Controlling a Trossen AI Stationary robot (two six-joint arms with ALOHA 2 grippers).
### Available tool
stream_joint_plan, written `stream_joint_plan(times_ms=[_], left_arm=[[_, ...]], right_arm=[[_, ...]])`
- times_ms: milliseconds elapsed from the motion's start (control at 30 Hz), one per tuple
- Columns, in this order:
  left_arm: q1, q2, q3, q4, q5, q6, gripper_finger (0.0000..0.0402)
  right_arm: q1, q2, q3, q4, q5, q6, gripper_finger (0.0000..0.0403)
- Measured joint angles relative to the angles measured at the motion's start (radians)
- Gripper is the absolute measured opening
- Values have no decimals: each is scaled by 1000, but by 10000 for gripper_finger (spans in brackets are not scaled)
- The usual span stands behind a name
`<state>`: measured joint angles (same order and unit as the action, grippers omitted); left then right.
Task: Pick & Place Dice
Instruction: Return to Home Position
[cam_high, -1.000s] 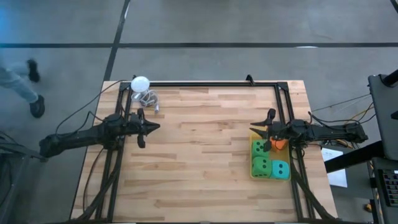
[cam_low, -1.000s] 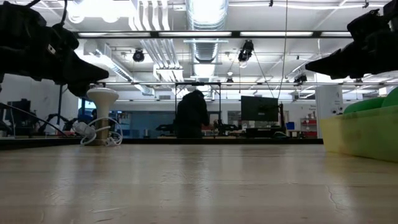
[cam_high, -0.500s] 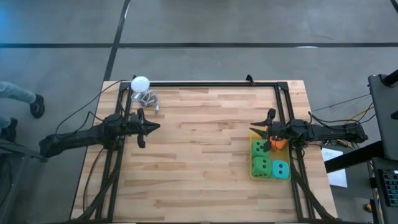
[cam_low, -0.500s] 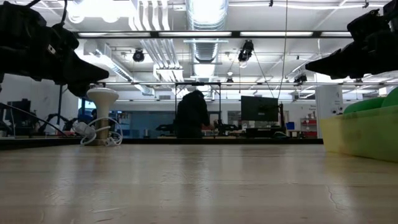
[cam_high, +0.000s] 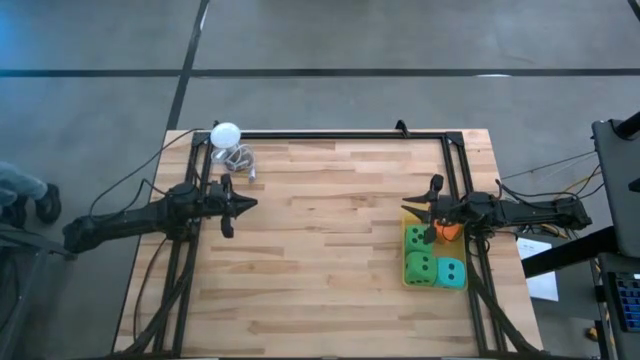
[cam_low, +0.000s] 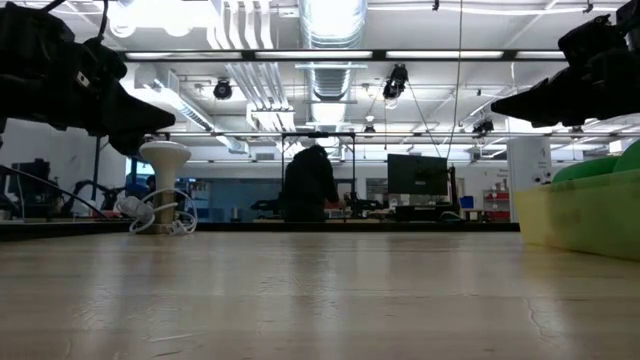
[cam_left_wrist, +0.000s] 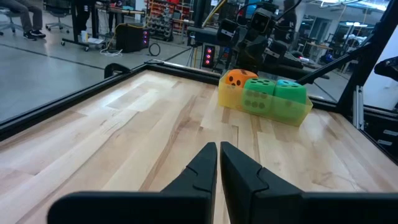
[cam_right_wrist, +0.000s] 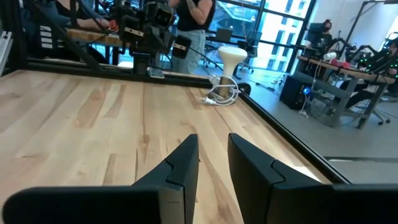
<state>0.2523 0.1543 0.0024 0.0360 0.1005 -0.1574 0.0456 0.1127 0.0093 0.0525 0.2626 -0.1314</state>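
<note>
Several dice lie side by side in a shallow yellow tray (cam_high: 432, 288) at the table's right edge. Two are green (cam_high: 417, 239) (cam_high: 420, 268) and one is teal (cam_high: 452, 273). The orange one (cam_high: 450, 231) is partly hidden under my right arm. The left wrist view shows the orange die (cam_left_wrist: 237, 78), a green one (cam_left_wrist: 257, 96) and the teal one (cam_left_wrist: 289, 92) across the table. My left gripper (cam_high: 247, 205) hovers shut above the table's left part. My right gripper (cam_high: 408, 210) hovers just beyond the tray's far end, its fingers (cam_right_wrist: 185, 155) apart with nothing between them.
A white ball on a stand (cam_high: 226, 134), with a coiled cable (cam_high: 238, 158) beside it, sits at the far left corner. A black frame (cam_high: 340, 136) runs along the table's edges. Bare wood (cam_high: 320, 250) lies between the arms. A person (cam_low: 308, 185) stands in the room behind.
Neither gripper nor any of the dice has moved. A person on the floor beyond the table's left side has walked toward the picture's left edge.
</note>
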Motion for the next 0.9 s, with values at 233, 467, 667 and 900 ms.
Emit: stream_joint_plan(times_ms=[233, 467, 667, 900], left_arm=[[0, 0, 0, 0, 0, 0, 25], [0, 0, 0, 0, 0, 0, 25], [0, 0, 0, 0, 0, 0, 26], [0, 0, 0, 0, 0, 0, 26]], right_arm=[[0, 0, 0, 0, 0, 0, 86], [0, 0, 0, 0, 0, 0, 86], [0, 0, 0, 0, 0, 0, 77], [0, 0, 0, 0, 0, 0, 83]])
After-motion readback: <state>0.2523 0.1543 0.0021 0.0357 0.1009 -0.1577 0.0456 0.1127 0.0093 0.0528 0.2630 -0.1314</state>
